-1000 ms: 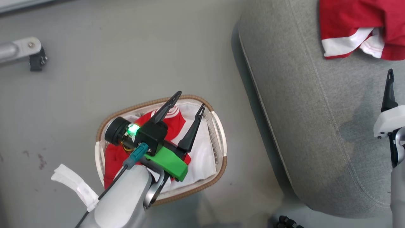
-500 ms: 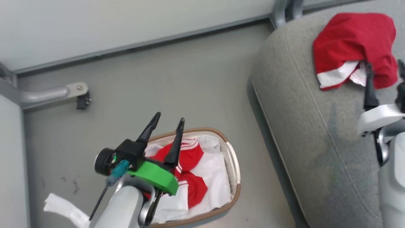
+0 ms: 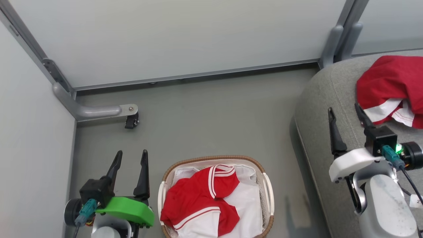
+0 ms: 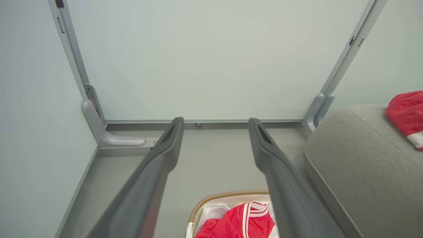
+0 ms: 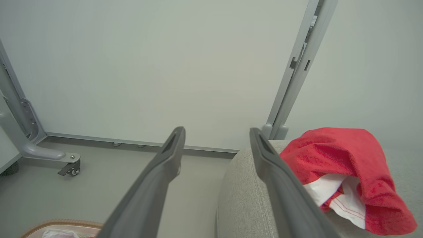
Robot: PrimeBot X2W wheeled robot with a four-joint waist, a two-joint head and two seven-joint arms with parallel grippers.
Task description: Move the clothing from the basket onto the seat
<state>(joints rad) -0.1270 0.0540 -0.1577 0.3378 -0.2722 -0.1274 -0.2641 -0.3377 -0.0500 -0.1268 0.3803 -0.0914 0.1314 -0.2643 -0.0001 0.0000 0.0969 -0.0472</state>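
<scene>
End effector left, end effector right: apart | basket: 1 garment | seat: 1 garment

A garment is noted lying in the basket, just right of the left gripper; a second garment is noted on the seat, ahead-right of the right gripper.

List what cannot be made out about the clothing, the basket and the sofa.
Oval white perforated plastic basket with brown woven rim: head view, near end cut off by the bottom edge.
Red garment with white stripes in the basket: head view, lower part cut off; what lies beneath it is hidden.
Red garment with white trim on the large grey woven sofa: head view, right part beyond the right edge.
</scene>
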